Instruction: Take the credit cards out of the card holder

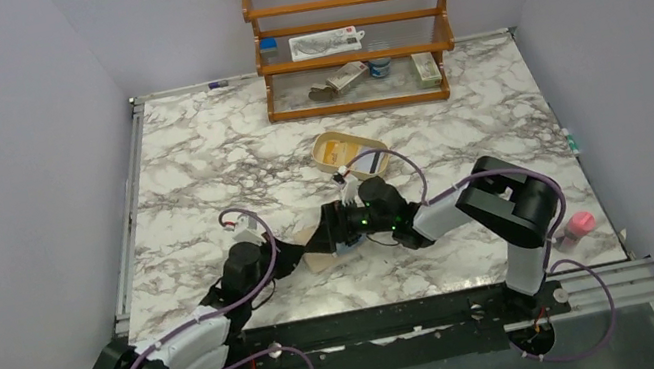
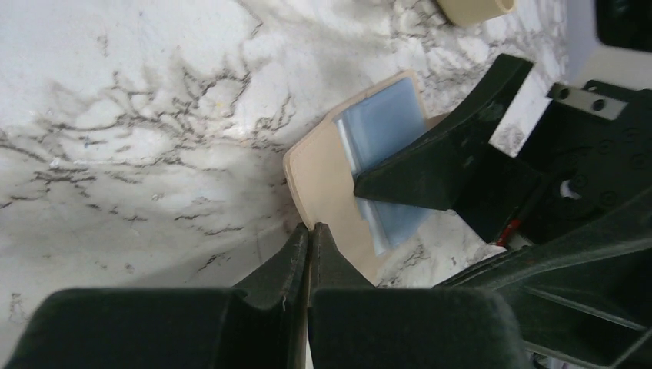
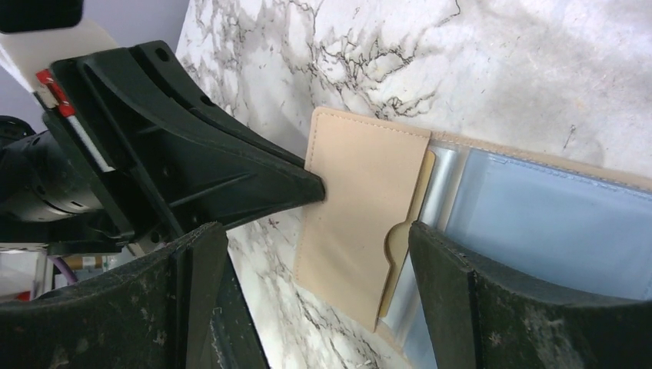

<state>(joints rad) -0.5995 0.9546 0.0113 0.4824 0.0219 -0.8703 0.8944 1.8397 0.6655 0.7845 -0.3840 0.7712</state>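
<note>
1. Left gripper (image 2: 310, 231): reaches in from the near left with fingers pressed together; rests its tip on the left edge of the holder's tan flap.
2. Holder (image 3: 361, 192): lies open and flat on the table (image 1: 198, 167), near the middle, blue panel up; shows a cream strip at the mouth of the tan pocket, too little in view to tell whether it is a card.
3. Right gripper (image 3: 311, 231): hangs over the holder with fingers wide apart, gripping nothing; sets one fingertip on the blue panel and the other past the flap's edge, beside the left gripper's tip.
4. Tray (image 1: 382, 150): sits just beyond both grippers; holds the yellow card (image 1: 331, 150) on its left and the pale card (image 1: 368, 163) at its near right rim.
5. Rack (image 1: 358, 37): stands at the far edge.
6. Pink bottle (image 1: 579, 224): stands at the near right, beside the right arm.
</note>
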